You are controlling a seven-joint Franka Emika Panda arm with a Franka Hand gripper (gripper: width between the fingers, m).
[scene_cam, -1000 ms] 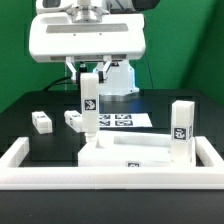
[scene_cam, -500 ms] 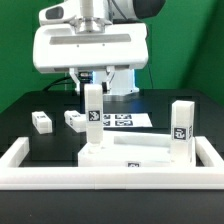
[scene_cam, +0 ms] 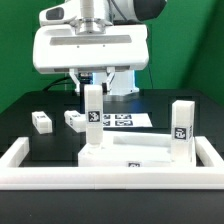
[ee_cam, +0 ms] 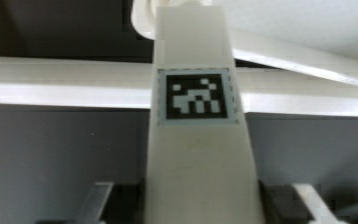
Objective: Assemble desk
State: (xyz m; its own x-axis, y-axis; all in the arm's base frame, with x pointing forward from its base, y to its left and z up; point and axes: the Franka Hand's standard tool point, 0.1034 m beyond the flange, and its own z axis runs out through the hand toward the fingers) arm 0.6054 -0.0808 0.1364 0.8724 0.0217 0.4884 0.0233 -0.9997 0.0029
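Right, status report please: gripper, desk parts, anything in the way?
Gripper shut on held leg, upright at tabletop corner. Second leg stands at another corner. Two loose legs lie aside; nothing blocking.

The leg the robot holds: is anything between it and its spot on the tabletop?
Nothing visible. The held leg is upright, its lower end right at the tabletop corner on the exterior view's left. A second leg stands at the opposite end; two loose legs lie off to the side.
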